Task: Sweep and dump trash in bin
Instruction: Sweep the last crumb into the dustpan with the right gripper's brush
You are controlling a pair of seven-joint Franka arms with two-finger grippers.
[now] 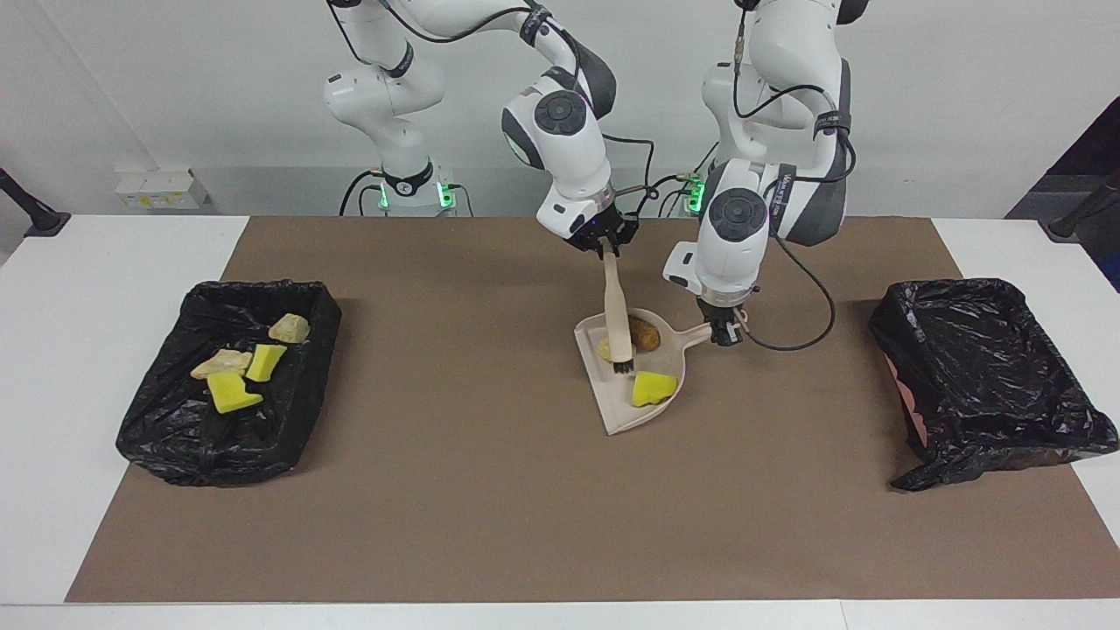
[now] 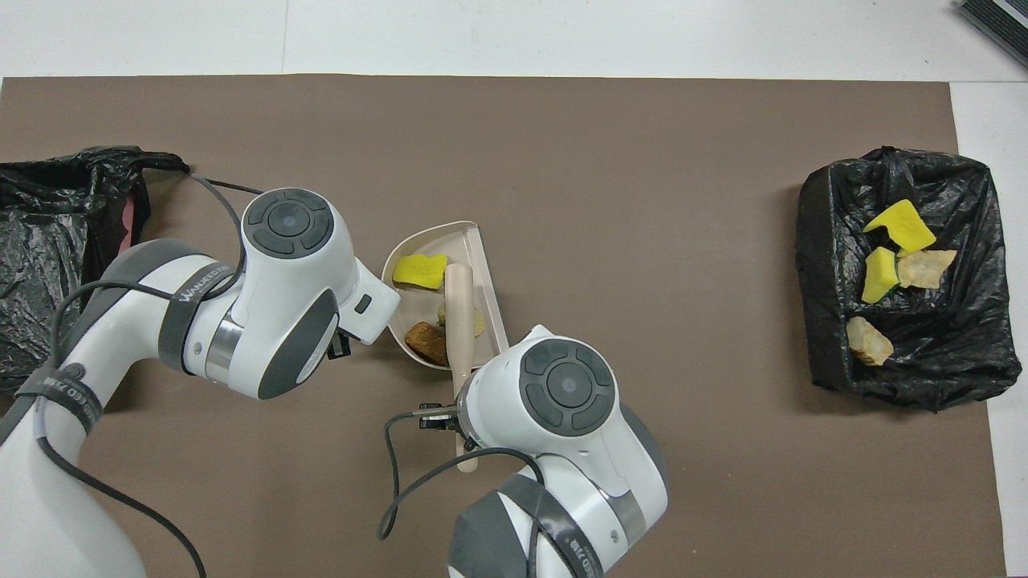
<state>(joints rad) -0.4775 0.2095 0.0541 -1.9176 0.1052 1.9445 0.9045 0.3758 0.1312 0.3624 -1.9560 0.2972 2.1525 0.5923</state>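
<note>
The beige dustpan [image 1: 643,413] [image 2: 450,241] lies flat on the brown mat in the middle of the table. My left gripper [image 1: 724,332] is shut on its handle. My right gripper [image 1: 605,247] is shut on the beige brush [image 1: 617,315] [image 2: 459,321], whose dark bristles stand inside the pan. Three pieces of trash lie in the pan: a yellow sponge chunk [image 1: 654,388] [image 2: 419,270], a brown lump [image 1: 647,332] [image 2: 426,341] and a tan lump [image 1: 603,350] [image 2: 479,321] against the brush. Several more scraps [image 1: 236,372] [image 2: 891,257] lie in the black-lined bin [image 1: 175,429] [image 2: 827,321] at the right arm's end.
A second black-lined bin [image 1: 989,376] [image 2: 40,265] stands at the left arm's end of the table, with no scraps visible in it. Bare brown mat [image 1: 490,490] stretches between the bins. A cable loops from each wrist.
</note>
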